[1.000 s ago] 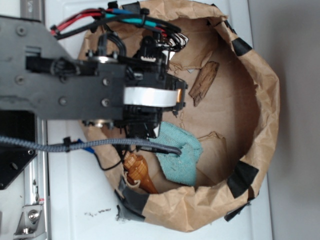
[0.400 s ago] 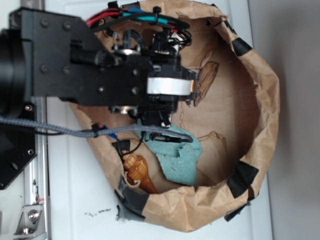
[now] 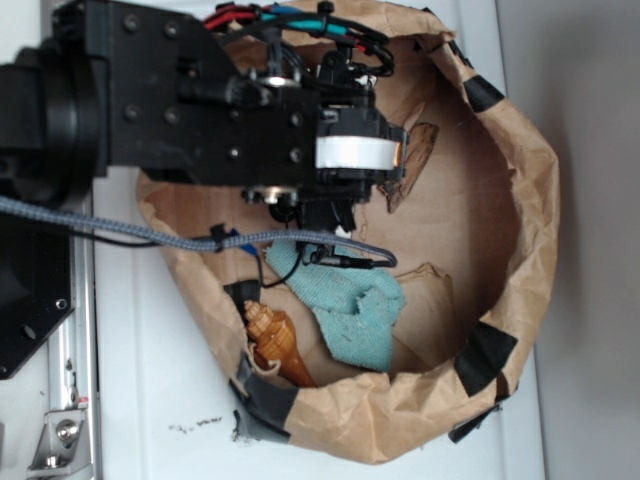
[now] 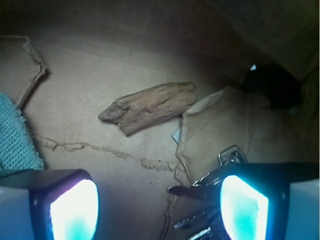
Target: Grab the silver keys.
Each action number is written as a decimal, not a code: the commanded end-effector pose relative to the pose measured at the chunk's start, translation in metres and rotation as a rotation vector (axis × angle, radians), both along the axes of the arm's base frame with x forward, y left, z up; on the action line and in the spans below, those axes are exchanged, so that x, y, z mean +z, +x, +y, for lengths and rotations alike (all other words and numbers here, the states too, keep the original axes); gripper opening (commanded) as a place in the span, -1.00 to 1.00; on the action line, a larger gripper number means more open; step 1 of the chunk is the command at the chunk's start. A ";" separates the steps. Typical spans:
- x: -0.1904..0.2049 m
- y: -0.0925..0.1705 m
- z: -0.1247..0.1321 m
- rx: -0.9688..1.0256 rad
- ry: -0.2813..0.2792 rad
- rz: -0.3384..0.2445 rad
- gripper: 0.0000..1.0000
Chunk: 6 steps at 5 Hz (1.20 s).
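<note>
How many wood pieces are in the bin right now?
1. The wood chip lies on the brown paper floor, apart from the silver keys near the right finger of the end effector. The arm hides part of the bin, so others could be hidden.

- We see the arm has travelled across the paper-lined basket (image 3: 530,210) toward the wood chip (image 3: 415,160); its wrist now covers the chip's near end, which lay fully exposed a second ago.
- The gripper (image 4: 159,202) has gone with it.
- The teal cloth (image 3: 350,310), earlier partly under the wrist, now lies almost wholly uncovered.
- The grey braided cable (image 3: 120,232) has shifted off the cloth's middle to its upper edge.
</note>
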<state>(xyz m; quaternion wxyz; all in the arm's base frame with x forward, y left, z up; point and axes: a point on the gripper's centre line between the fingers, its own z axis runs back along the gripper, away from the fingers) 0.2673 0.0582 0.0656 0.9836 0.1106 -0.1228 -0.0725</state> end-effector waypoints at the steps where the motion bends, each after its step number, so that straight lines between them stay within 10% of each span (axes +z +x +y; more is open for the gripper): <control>1: 0.005 0.010 0.015 0.027 0.029 -0.031 1.00; 6: 0.008 0.004 0.027 0.038 0.057 -0.042 1.00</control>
